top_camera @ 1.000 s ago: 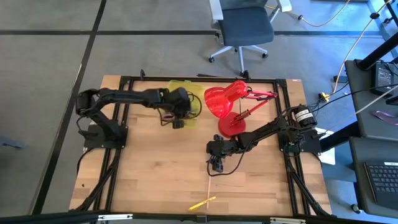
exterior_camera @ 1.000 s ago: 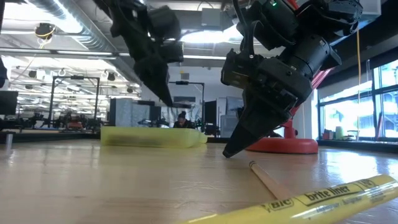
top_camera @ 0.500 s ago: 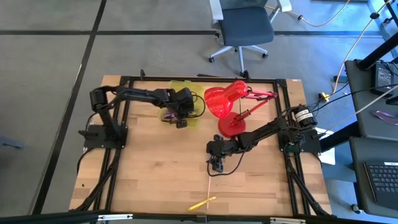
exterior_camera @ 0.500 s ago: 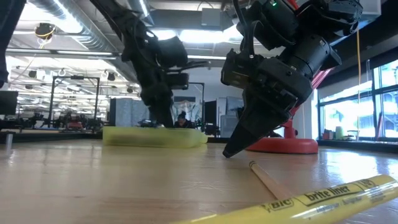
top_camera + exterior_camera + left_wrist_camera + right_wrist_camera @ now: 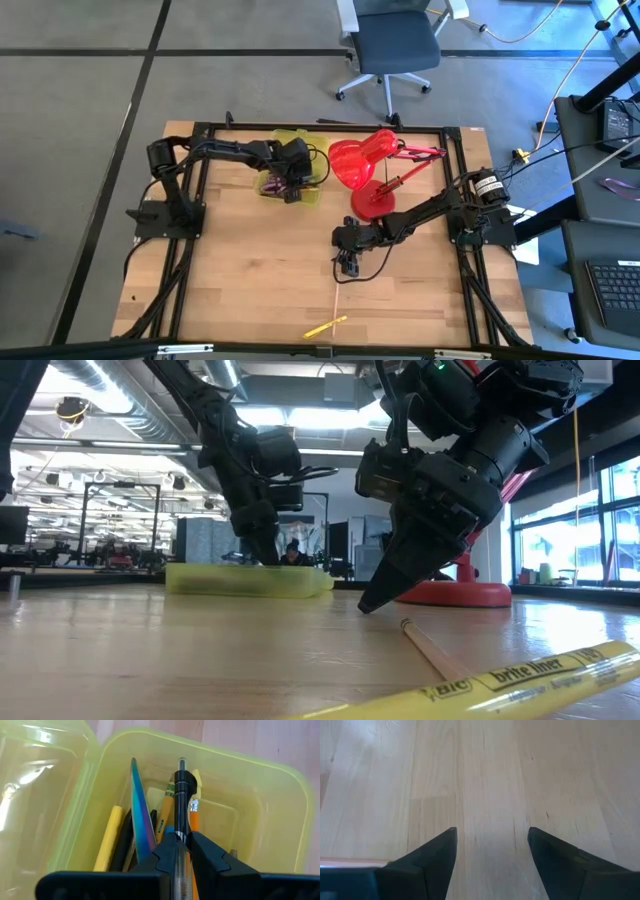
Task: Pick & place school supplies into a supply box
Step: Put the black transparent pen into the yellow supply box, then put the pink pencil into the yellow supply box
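Note:
The yellow-green supply box (image 5: 312, 194) lies open at the table's far middle, its lid (image 5: 292, 136) folded back. My left gripper (image 5: 178, 838) reaches down into the box (image 5: 250, 767), shut on a black pen (image 5: 180, 790). Inside lie a yellow pen (image 5: 108, 837), the scissors' shiny blade (image 5: 140, 815) and an orange pencil (image 5: 194, 817). My right gripper (image 5: 346, 264) hovers open over bare wood (image 5: 492, 832), tips close to the table (image 5: 372, 600). A thin pencil (image 5: 430, 650) and a yellow highlighter (image 5: 325, 327) rest flat on the table near the front edge. My left gripper pinches the black pen's shaft (image 5: 178, 831) between its two fingers, with the pen lying along them. The fingers come from above, slanting down into the box. The pen's free end (image 5: 181, 762) points past the fingertips over the supplies in the box; whether it touches them I cannot tell.
A red desk lamp (image 5: 365, 165) stands right of the box, its round base (image 5: 470, 595) just behind my right gripper. The highlighter (image 5: 500, 678) lies close to the low camera. Open wood stretches across the table's left and near parts.
My left gripper has come down from above the box into it, carrying the black pen, while the left arm's rear joint swung right, toward the box.

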Controlling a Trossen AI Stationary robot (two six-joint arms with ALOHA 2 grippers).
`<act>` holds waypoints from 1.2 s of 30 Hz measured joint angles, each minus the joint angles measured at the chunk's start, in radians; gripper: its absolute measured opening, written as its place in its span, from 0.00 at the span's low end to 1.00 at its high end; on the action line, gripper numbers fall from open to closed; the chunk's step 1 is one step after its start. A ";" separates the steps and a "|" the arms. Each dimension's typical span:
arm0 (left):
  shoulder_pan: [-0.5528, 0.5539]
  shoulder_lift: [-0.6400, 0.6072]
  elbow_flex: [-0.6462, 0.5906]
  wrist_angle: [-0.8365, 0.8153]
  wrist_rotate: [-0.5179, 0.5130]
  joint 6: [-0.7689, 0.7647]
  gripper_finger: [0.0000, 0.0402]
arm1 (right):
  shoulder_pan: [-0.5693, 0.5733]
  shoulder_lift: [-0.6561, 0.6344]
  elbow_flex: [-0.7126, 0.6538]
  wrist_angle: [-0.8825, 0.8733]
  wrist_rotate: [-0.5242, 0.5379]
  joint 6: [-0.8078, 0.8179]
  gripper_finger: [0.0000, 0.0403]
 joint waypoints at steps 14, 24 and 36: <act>0.000 0.000 0.000 -0.045 -0.002 -0.002 0.20 | 0.000 0.000 0.000 0.000 0.000 0.000 0.62; 0.001 -0.129 0.001 -0.118 -0.045 -0.008 0.28 | 0.000 -0.077 -0.002 -0.016 -0.005 -0.126 0.62; -0.158 -0.447 -0.148 -0.007 -0.047 -0.200 0.27 | 0.037 -0.201 0.000 -0.114 -0.260 -0.566 0.62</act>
